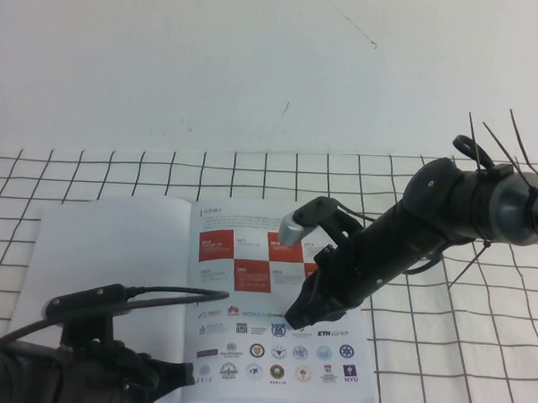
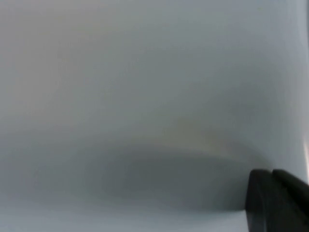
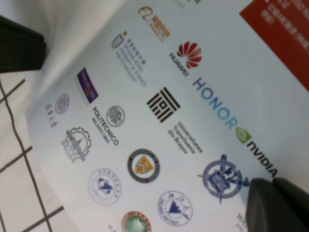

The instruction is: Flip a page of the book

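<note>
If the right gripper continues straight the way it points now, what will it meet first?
Probably the inner page. The right gripper points down at its rows of logos, just above or already touching. The left gripper sits over the turned page.

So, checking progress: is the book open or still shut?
Open: the book lies spread, the page blank side up. Left gripper low beside it; right gripper over the logos.
</note>
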